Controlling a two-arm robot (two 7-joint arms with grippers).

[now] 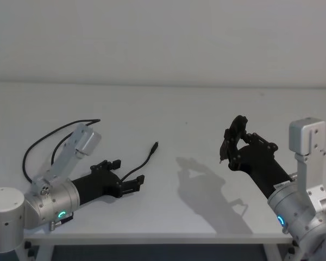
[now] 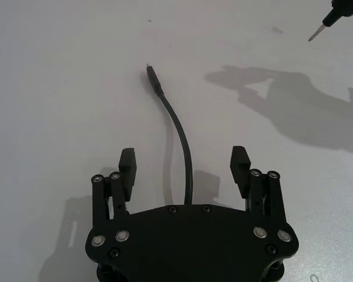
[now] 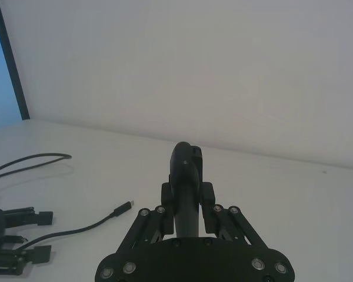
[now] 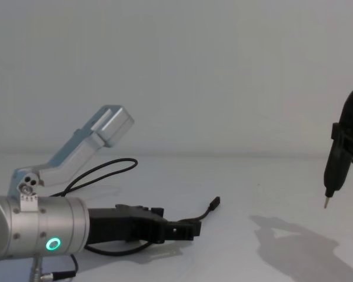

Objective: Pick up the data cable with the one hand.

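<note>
Straddling data cable | left gripper fingers spread | right gripper clenching tool, well apart

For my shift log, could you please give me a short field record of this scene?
Left gripper: open, low over the table
Data cable: ungripped, runs between that gripper's fingers, plug beyond them
Right gripper: shut on the black tool, raised at the right
Task state: pick-up not yet done

Left gripper: matte black, silver screw heads. Wrist cylinder behind it: silver, glowing green ring. Data cable between its jaws: black. Table beneath: plain white. Tool in right gripper: both black, tip silver.
</note>
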